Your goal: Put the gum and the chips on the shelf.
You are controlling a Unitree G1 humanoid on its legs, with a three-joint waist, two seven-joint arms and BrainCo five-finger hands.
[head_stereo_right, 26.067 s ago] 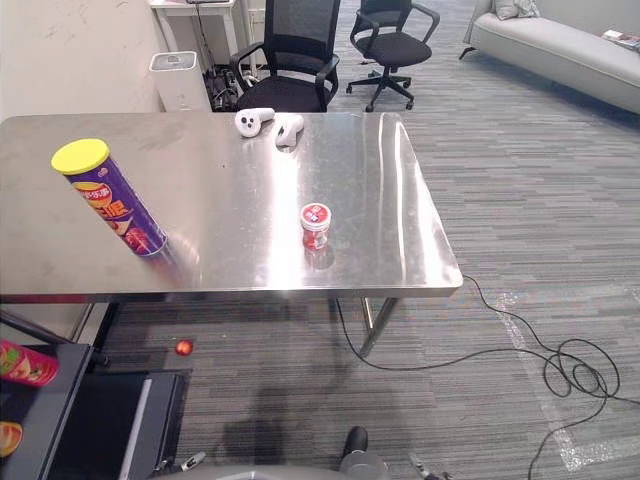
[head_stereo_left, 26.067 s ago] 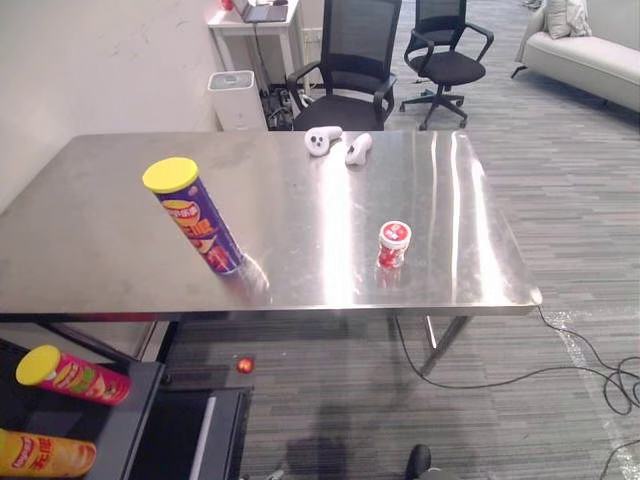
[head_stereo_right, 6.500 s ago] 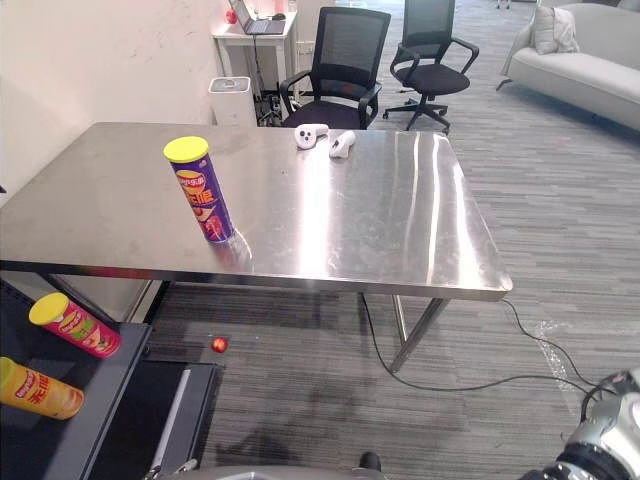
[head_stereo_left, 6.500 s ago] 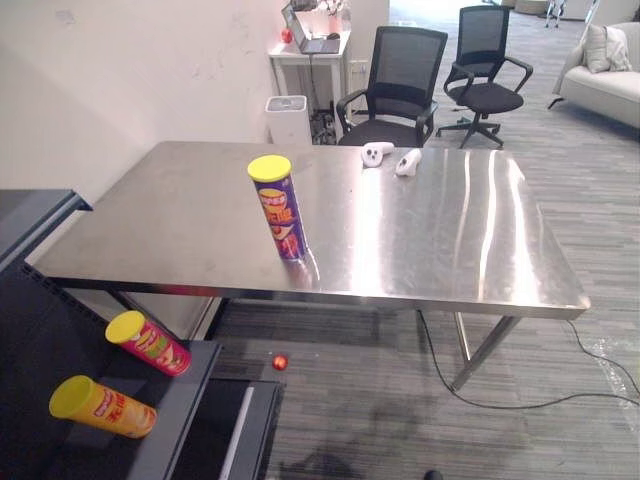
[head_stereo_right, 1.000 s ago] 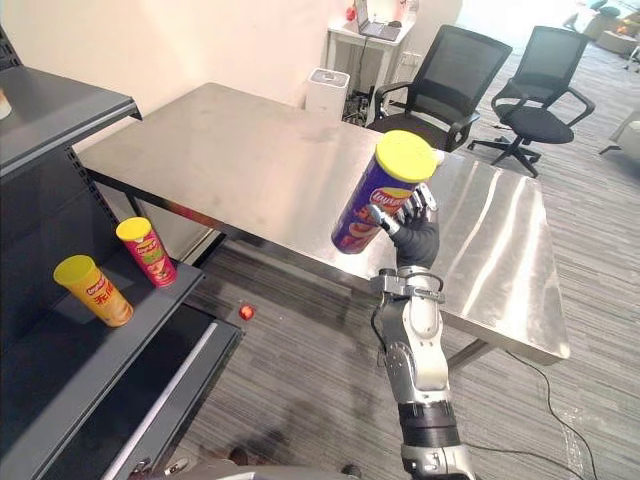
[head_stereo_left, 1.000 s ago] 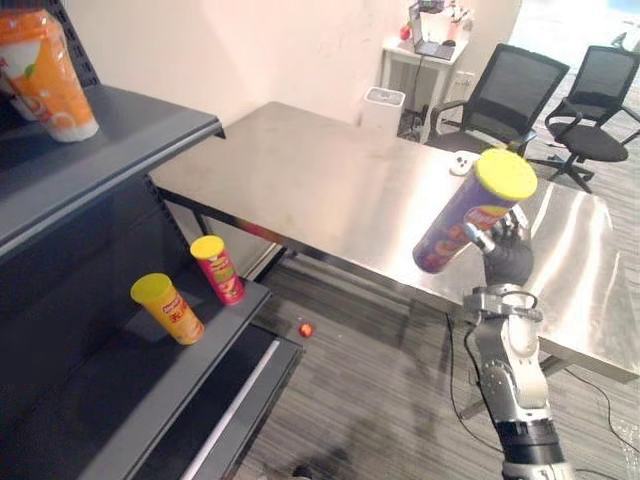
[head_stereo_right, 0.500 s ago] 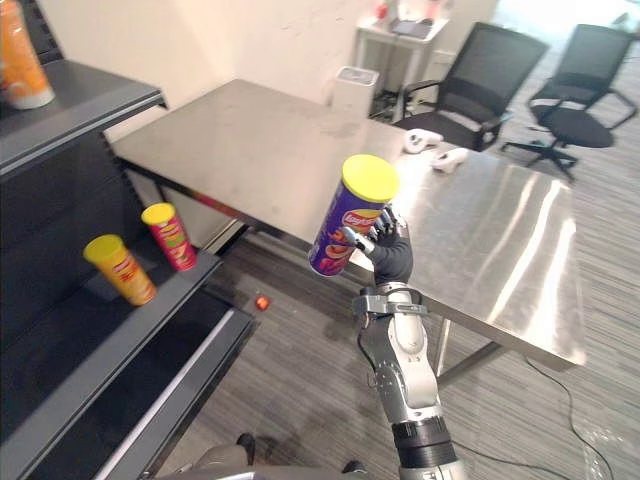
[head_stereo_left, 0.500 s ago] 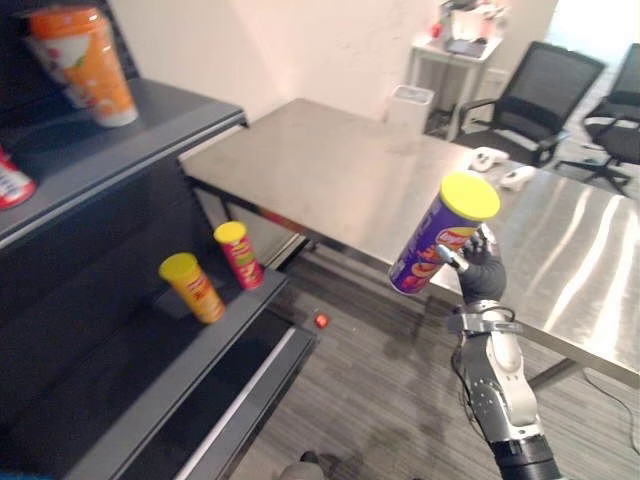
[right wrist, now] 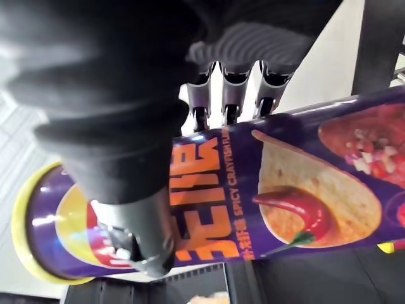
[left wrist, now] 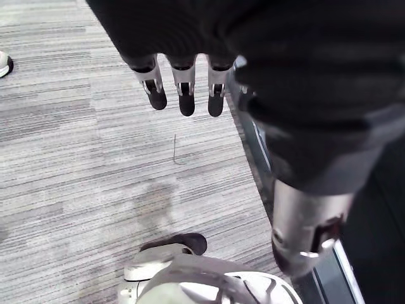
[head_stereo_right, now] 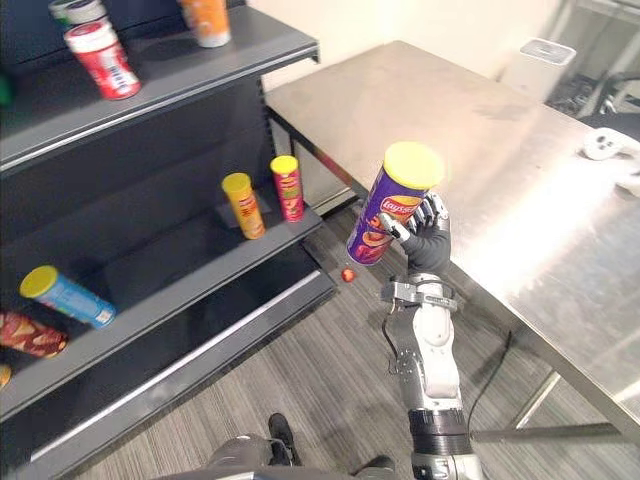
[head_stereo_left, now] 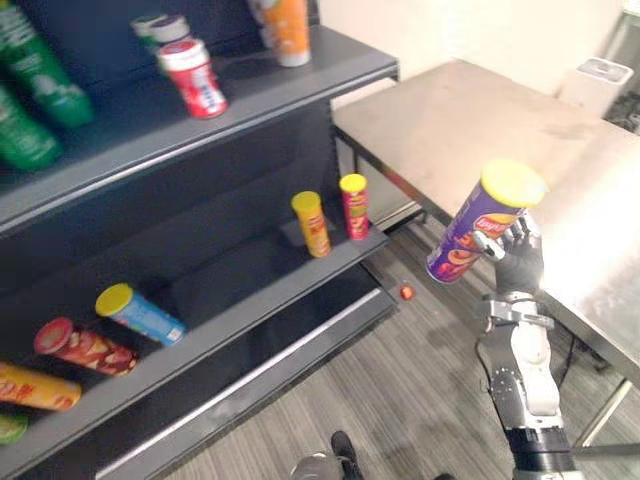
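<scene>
A purple chips can (head_stereo_left: 478,228) with a yellow lid is tilted in the air, and my right hand (head_stereo_left: 516,262) is shut on it. Its fingers and thumb curl round the can's middle (right wrist: 285,183). The can hangs over the floor between the steel table (head_stereo_left: 470,120) and the dark shelf unit (head_stereo_left: 250,312), a good way from the shelf boards. A small red and white gum jar (head_stereo_left: 190,76) stands on the upper shelf board (head_stereo_left: 210,125). My left hand (left wrist: 184,95) hangs over the grey floor, fingers straight and empty.
On the lower board stand a yellow can (head_stereo_left: 311,222) and a red can (head_stereo_left: 354,205), with free room between them and a standing blue can (head_stereo_left: 138,312). Green bottles (head_stereo_left: 30,70) and an orange cup (head_stereo_left: 285,25) share the upper board. A red ball (head_stereo_left: 406,292) lies on the floor.
The camera has swung left, so the shelf unit now takes up most of the picture. My right hand still holds the chips can raised at the same tilt.
</scene>
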